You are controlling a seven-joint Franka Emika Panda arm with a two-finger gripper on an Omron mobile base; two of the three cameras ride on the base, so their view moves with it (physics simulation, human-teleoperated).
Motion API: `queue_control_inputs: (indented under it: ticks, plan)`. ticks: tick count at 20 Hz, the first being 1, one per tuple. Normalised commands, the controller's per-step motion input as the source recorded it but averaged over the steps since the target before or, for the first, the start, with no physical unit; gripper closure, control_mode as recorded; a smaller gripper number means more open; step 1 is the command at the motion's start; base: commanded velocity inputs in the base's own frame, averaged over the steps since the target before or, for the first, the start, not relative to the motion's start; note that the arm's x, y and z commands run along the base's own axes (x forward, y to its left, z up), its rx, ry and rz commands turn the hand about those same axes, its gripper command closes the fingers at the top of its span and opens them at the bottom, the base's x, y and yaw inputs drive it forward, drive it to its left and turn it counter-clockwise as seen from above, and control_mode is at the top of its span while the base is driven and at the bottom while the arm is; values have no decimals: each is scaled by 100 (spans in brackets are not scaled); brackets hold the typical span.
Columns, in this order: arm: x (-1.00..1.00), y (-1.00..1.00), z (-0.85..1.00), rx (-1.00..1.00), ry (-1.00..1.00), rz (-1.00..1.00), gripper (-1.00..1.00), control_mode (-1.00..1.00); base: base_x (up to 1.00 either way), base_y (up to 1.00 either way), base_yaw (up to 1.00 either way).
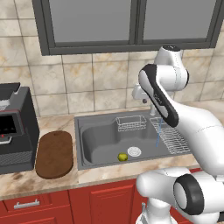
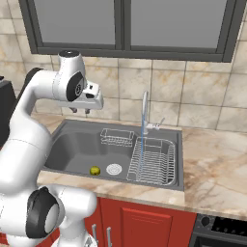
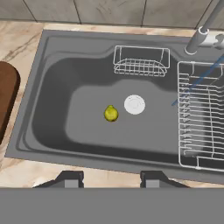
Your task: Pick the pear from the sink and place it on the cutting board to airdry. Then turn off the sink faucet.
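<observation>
Tool (image 2: 80,110) high over the sink (image 3: 52,131), fingers spread wide, nothing between them. Best lowered straight down onto the pear (image 3: 111,113), centred between the fingers before closing, kept off the drain (image 3: 134,104) just beside it and the basin wall. Pear lying on the sink floor, near the front, left of the drain. Also in the basin: small wire basket (image 3: 141,61) at the back wall, apparently empty; wire drying rack (image 3: 201,118) along the right side, bare. Sink faucet (image 2: 144,113) behind the rack, thin blue stream running down onto it. Cutting board (image 1: 54,154) on the table left of the sink, with nothing on it, beside a black appliance (image 1: 15,127)
</observation>
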Motion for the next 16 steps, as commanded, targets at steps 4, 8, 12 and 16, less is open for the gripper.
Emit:
queue_control_inputs:
  ticks: [4, 8, 12, 16]
  plan:
    - [-1, 0, 0, 0, 0, 0, -100, -100, 0, 0, 0]
    - [0, 10, -10, -2, 0, 0, -100, -100, 0, 0, 0]
    - [0, 0, -19, 0, 0, -1, -100, -100, 0, 0, 0]
    - [0, 0, -26, 0, 0, -1, -100, -100, 0, 0, 0]
